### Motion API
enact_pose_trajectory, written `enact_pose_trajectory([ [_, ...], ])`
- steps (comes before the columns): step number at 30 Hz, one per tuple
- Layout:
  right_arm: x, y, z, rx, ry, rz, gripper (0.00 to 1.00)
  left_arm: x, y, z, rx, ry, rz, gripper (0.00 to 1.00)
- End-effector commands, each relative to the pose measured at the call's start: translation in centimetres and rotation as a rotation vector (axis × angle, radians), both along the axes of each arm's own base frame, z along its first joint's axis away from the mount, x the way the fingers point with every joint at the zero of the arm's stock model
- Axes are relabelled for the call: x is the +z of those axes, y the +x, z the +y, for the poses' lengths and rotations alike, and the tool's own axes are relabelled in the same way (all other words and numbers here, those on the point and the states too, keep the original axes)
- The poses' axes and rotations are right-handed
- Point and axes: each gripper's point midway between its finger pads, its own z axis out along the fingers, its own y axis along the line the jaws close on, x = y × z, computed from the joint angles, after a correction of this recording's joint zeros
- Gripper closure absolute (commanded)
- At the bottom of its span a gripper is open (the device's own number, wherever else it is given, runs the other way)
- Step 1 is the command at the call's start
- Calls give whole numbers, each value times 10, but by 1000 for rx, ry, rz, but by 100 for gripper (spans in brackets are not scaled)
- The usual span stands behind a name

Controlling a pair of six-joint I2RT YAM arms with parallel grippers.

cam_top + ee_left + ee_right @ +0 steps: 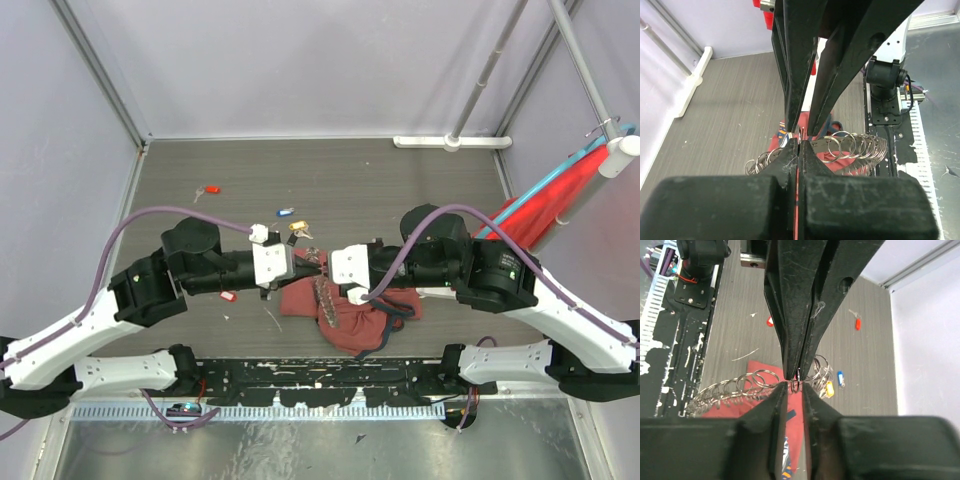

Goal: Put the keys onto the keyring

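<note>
The keyring [322,292], a wire loop strung with many small silvery rings [852,146], hangs in the air from my left gripper, above a dark-red cloth bag [350,318]. Both grippers meet tip to tip just above it. My left gripper [306,263] [798,143] is shut, pinching one small ring of the keyring [796,385]. My right gripper [327,268] [794,386] is slightly open, its fingertips either side of that same ring with a gap showing. Loose keys lie on the table: a blue one [286,212] [840,378], a yellow one [299,228] [829,388] and two red ones [210,189] [227,295].
A black perforated rail [320,378] runs along the near edge between the arm bases. Red cloth with blue poles [560,195] leans at the right wall. A white bar [450,142] lies at the back wall.
</note>
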Motion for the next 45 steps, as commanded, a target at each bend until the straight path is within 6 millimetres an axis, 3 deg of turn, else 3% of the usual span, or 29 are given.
enact_pose_trajectory([
  [1, 45, -10, -1, 47, 153, -54, 69, 28, -3, 8, 16, -118, -13, 100],
  [3, 51, -15, -5, 68, 187, -72, 63, 31, -4, 11, 24, -152, -10, 100],
  [6, 57, -23, -12, 106, 240, -113, 62, 34, -6, 17, 31, -205, -17, 100],
  [11, 50, -37, -21, 171, 280, -156, 62, 37, -22, 25, -38, -232, -41, 100],
  [15, 43, -35, -20, 147, 291, -116, 63, 32, -36, 27, -122, -232, -85, 100],
  [16, 45, -29, -18, 88, 323, -58, 67, 30, -34, 27, -114, -232, -90, 100],
  [19, 61, 14, -22, -241, 480, 123, 80, 26, -25, 31, -52, -216, -85, 100],
  [21, 56, 29, -27, -370, 505, 193, 80, 25, -19, 36, 0, -206, -54, 100],
  [25, 45, 66, -50, -708, 625, 342, 63, 20, -20, 43, 26, -172, 6, 100],
  [28, 35, 82, -63, -880, 697, 411, 55, 14, -20, 47, 47, -136, 57, 100],
  [32, 11, 88, -56, -941, 672, 459, 48, 13, -16, 54, 99, -117, 107, 100],
  [37, -17, 95, -33, -993, 591, 509, 49, 14, -13, 60, 149, -111, 163, 100],
  [39, -30, 112, -37, -1094, 591, 548, 50, 15, -10, 63, 182, -104, 183, 100],
  [42, -63, 160, -41, -1147, 561, 727, 50, 12, -1, 70, 255, -96, 203, 100],
  [45, -102, 187, -24, -1128, 491, 891, 50, 4, -2, 75, 266, -62, 206, 100],
])
